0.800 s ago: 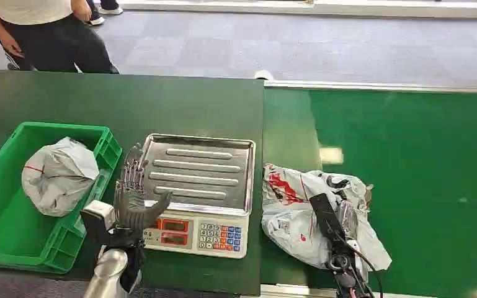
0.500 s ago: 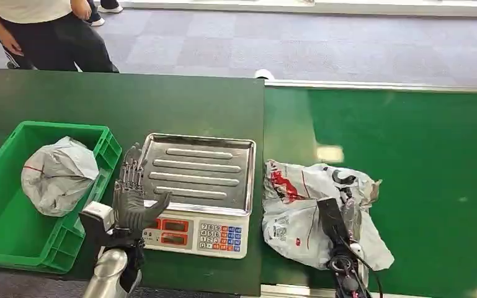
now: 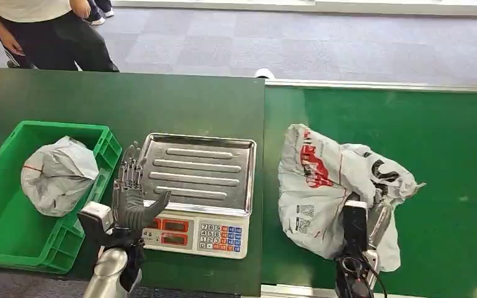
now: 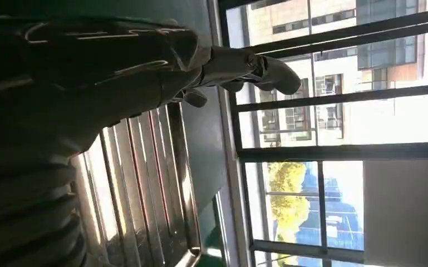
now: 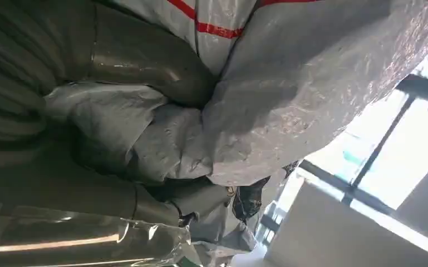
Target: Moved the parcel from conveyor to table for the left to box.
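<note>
A crumpled grey plastic parcel (image 3: 319,186) with red and black print is over the green conveyor belt (image 3: 434,136), its near right part gripped by my right hand (image 3: 367,225). In the right wrist view the fingers (image 5: 144,64) dig into the parcel's (image 5: 311,83) folds. My left hand (image 3: 130,195) stands upright and open, fingers apart, at the front left corner of the scale, holding nothing. The left wrist view shows that hand (image 4: 144,72) above the scale's steel tray (image 4: 139,183). Whether the parcel's underside touches the belt is hidden.
A weighing scale (image 3: 198,180) with a steel tray sits on the dark table (image 3: 130,99) between my hands. A green crate (image 3: 105,149) at the left holds another grey parcel (image 3: 59,174). A person (image 3: 49,31) stands beyond the table's far left corner.
My right hand has shifted to the right with the parcel in its grip, and the parcel now stands taller and farther from the scale. The left hand has stayed put.
</note>
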Tool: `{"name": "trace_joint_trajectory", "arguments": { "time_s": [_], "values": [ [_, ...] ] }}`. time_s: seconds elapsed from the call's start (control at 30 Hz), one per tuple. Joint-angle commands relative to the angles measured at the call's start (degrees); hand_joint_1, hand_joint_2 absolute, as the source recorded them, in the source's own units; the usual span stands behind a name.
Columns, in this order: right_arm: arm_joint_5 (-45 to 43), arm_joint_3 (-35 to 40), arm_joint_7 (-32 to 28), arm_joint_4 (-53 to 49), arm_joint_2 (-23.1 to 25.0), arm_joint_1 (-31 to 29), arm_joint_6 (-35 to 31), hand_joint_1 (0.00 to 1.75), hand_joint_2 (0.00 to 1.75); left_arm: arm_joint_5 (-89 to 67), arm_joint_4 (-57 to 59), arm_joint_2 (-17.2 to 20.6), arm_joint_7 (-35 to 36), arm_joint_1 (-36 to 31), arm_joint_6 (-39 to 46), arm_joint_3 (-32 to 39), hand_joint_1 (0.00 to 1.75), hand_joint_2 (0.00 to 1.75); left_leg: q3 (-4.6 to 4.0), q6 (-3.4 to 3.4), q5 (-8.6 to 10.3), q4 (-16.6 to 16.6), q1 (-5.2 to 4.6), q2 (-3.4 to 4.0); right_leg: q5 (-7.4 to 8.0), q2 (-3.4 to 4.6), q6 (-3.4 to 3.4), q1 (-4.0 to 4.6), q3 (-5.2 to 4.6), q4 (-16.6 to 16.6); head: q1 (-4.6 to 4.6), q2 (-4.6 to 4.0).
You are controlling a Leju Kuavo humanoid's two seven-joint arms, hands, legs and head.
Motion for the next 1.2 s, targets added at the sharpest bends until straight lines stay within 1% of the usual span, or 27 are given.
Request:
{"name": "trace_joint_trajectory", "arguments": {
  "time_s": [0.03, 0.07, 0.17, 0.2, 0.4, 0.57, 0.63, 0.7, 0.8, 0.93, 1.0, 1.13, 1.2],
  "values": [
    [-3.9, 4.9, -0.2, -19.9, -1.8, 5.2, -4.2, 1.75, 1.75, 0.8, 4.2, 0.4, 0.0, -2.9, 0.8, -1.3, 0.0, 1.75, -0.05, 0.12, 0.03, 0.0, -0.06, -0.09, -0.01, -0.15, -0.09, -0.03, -0.02, 0.0, 0.0, 0.0],
    [-3.0, 4.0, -0.2, -23.6, -1.2, 6.1, -4.2, 1.75, 1.75, 0.9, 4.4, 0.4, 0.0, -3.2, 0.8, -1.3, 0.0, 1.75, -0.05, 0.09, 0.02, 0.0, -0.07, -0.01, -0.01, -0.09, -0.08, -0.04, -0.07, 0.0, 0.0, 0.0],
    [-1.5, 3.0, -0.2, -28.7, -0.3, 7.1, -4.2, 1.75, 1.75, 1.1, 3.9, 0.3, 0.0, -3.3, 0.9, -1.4, 0.0, 1.75, -0.08, 0.11, 0.06, 0.0, -0.07, -0.12, -0.03, -0.2, -0.13, -0.03, -0.08, 0.1, 0.0, 0.0],
    [-0.4, 2.5, -0.2, -32.3, 0.1, 7.6, -4.2, 1.75, 1.75, 1.4, 3.0, 0.3, 0.0, -3.2, 1.0, -1.4, 0.0, 1.75, -0.1, 0.07, 0.03, 0.0, -0.06, -0.08, -0.02, -0.13, -0.08, -0.04, -0.1, 0.1, 0.0, 0.0],
    [3.0, 3.4, -0.2, -38.7, -0.3, 7.7, -4.2, 1.75, 1.75, 1.8, 3.3, 0.6, 0.0, -3.7, 1.2, -1.4, 0.0, 1.75, -0.08, 0.16, 0.01, 0.0, -0.09, -0.03, -0.04, -0.12, -0.14, -0.04, -0.08, 0.1, -0.02, 0.0],
    [9.3, 5.7, -0.2, -42.9, -2.0, 6.5, -4.2, 1.75, 1.75, 2.0, 3.8, 0.7, 0.0, -4.2, 0.6, -1.7, 0.0, 1.75, -0.09, 0.08, 0.01, 0.0, -0.06, 0.02, 0.0, -0.05, -0.07, -0.03, -0.09, 0.0, -0.02, 0.0],
    [11.6, 7.4, -0.2, -42.4, -3.1, 6.1, -4.2, 1.75, 1.75, 2.1, 3.7, 0.6, 0.0, -4.2, 0.6, -1.7, 0.0, 1.75, -0.08, 0.15, 0.03, 0.0, -0.09, -0.02, 0.0, -0.12, -0.12, -0.05, -0.09, 0.0, 0.0, 0.0],
    [16.8, 9.3, -0.2, -42.2, -4.2, 5.5, -4.2, 1.75, 1.75, 2.1, 3.2, 0.8, 0.0, -3.8, 0.5, -1.7, 0.0, 1.75, -0.03, 0.13, 0.03, 0.0, -0.06, 0.06, 0.02, -0.03, -0.11, -0.02, -0.05, 0.0, -0.02, 0.0],
    [17.1, 9.7, -0.2, -42.1, -4.4, 5.4, -4.2, 1.75, 1.75, 2.1, 3.1, 0.8, 0.0, -3.7, 0.5, -1.7, 0.0, 1.75, -0.03, 0.1, 0.02, 0.0, -0.05, 0.05, 0.02, -0.03, -0.09, -0.02, -0.04, 0.0, 0.0, 0.0],
    [20.7, 12.7, -0.2, -40.3, -6.1, 4.3, -4.2, 1.75, 1.75, 2.2, 2.7, 1.1, 0.0, -3.5, 0.2, -1.7, 0.0, 1.75, 0.02, 0.14, 0.02, -0.1, -0.06, 0.07, 0.03, -0.01, -0.1, -0.02, 0.01, 0.0, 0.0, 0.0],
    [20.7, 12.7, -0.2, -40.3, -6.1, 4.3, -4.2, 1.75, 1.75, 2.2, 2.7, 1.1, 0.0, -3.5, 0.2, -1.7, 0.0, 1.75, -0.01, 0.08, 0.01, 0.0, -0.04, 0.08, 0.02, 0.02, -0.06, -0.02, -0.02, 0.0, 0.0, 0.0],
    [23.7, 17.3, -0.2, -34.7, -8.8, 2.4, -4.2, 1.75, 1.75, 2.2, 2.4, 1.3, 0.0, -3.2, 0.0, -1.6, 0.0, 1.75, 0.03, 0.16, 0.04, -0.1, -0.05, 0.07, 0.05, -0.02, -0.14, -0.01, 0.02, -0.1, 0.0, 0.0],
    [24.2, 20.7, -0.2, -28.9, -10.2, 0.3, -4.2, 1.75, 1.75, 2.2, 2.1, 1.5, 0.0, -2.9, -0.2, -1.5, 0.0, 1.75, 0.08, 0.13, 0.03, -0.1, -0.02, 0.17, 0.09, 0.09, -0.11, 0.02, 0.06, -0.1, 0.0, 0.0]
  ]
}}
